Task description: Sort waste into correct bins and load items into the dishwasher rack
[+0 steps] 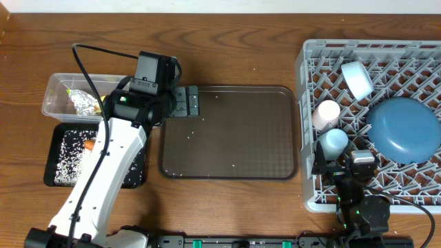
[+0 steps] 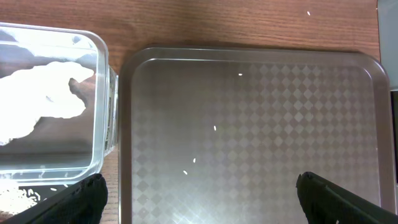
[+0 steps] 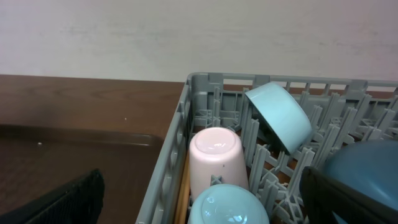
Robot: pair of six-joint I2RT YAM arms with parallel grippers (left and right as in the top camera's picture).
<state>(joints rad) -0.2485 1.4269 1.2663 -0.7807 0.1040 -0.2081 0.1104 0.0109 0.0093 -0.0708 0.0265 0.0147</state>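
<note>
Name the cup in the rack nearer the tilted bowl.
The pale pink cup, upside down; the light blue cup stands on its far side from the bowl.

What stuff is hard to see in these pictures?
Black tray: overhead, the left arm covers its right side.
Plate: right wrist view, cut off by the right edge.
Tissue: left wrist view, glare turns it into a white blob.
Chopsticks: right wrist view, only a sliver shows beside the pink cup.
</note>
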